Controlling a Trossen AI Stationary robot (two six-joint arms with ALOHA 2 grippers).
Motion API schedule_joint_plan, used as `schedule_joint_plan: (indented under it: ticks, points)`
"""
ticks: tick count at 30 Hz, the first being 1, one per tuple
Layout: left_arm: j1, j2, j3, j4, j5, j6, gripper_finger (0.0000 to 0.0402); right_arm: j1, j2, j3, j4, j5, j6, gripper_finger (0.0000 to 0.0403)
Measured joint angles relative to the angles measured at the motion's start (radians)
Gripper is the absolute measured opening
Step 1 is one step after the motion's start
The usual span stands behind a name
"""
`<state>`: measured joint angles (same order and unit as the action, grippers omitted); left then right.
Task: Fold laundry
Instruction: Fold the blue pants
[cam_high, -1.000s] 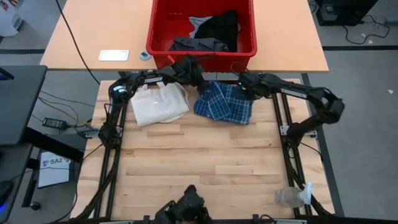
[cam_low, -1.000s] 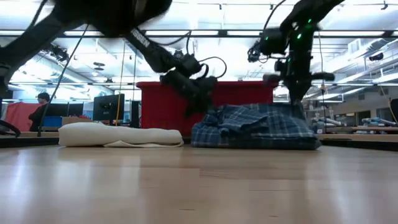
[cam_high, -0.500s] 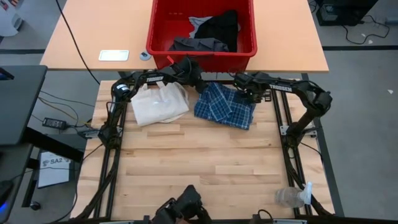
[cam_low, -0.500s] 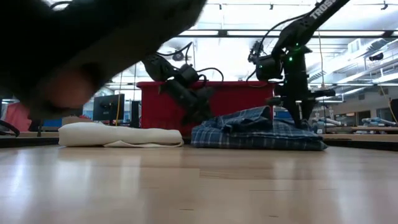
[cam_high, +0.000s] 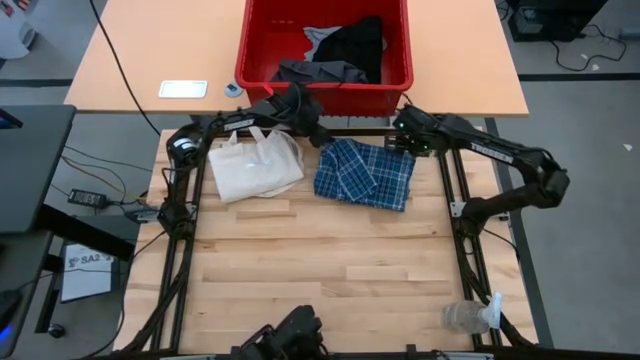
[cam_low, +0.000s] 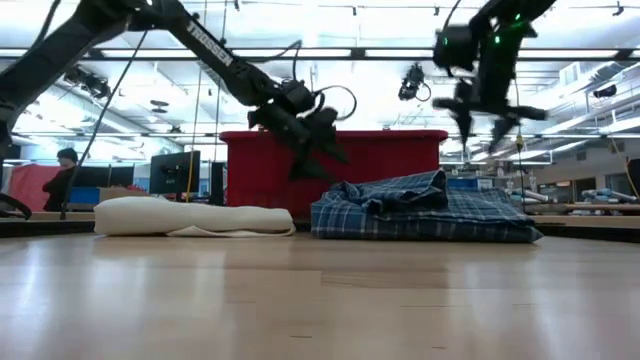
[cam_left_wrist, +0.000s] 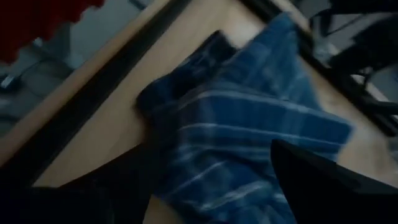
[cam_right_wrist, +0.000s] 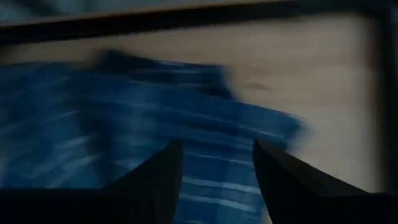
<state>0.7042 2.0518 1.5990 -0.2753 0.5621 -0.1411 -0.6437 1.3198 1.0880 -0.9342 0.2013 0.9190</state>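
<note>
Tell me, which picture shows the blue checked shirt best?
The high view: the whole plaid shirt lies folded on the table, most of its edges visible. The low view shows only its side as a flat heap. Both wrist views show just blurry parts of it.

- The bench (cam_high: 330, 260) is pale wood in joined strips, smooth with a soft sheen.
- The plaid garment (cam_high: 364, 173) is soft woven cloth, matt and creased.
- The tote bag (cam_high: 253, 166) is cream canvas, matt and slightly rumpled.
- The red bin (cam_high: 324, 85) is hard plastic with a slight gloss.
- The dark garments (cam_high: 345, 52) inside it are limp matt cloth.
- The bottle (cam_high: 468, 316) looks like clear plastic.
</note>
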Motion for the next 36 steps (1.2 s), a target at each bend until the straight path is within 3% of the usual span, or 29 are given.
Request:
schedule_joint_plan:
  ticks: [3, 6, 9, 14, 18, 25, 31, 36]
  points:
    - [-0.011, -0.042, 0.0, 0.011, 0.054, 0.025, 0.0313, 0.086, -0.014, 0.0, 0.138, -0.057, -0.124, 0.0198]
    - [-0.021, -0.076, 0.0, 0.013, 0.149, 0.1, 0.0313, 0.18, -0.015, -0.015, 0.206, -0.02, -0.188, 0.0194]
    - [-0.047, -0.083, 0.0, -0.006, 0.166, 0.177, 0.0313, 0.237, -0.025, -0.132, 0.307, 0.015, -0.147, 0.0191]
    - [-0.115, -0.049, -0.024, -0.011, 0.165, 0.208, 0.0313, 0.242, -0.053, -0.354, 0.63, -0.053, -0.021, 0.0182]
    - [-0.159, -0.036, -0.025, -0.006, 0.119, 0.215, 0.0313, 0.253, -0.049, -0.427, 0.73, -0.044, 0.045, 0.0168]
    - [-0.171, -0.035, -0.024, -0.006, 0.065, 0.211, 0.0313, 0.256, -0.046, -0.434, 0.734, -0.099, -0.011, 0.0126]
    - [-0.168, -0.035, -0.024, -0.006, 0.065, 0.184, 0.0313, 0.227, -0.046, -0.434, 0.665, -0.166, -0.094, 0.0014]
    - [-0.168, -0.035, -0.024, -0.017, 0.065, 0.173, 0.0313, 0.195, -0.056, -0.313, 0.44, -0.226, -0.115, 0.0006]
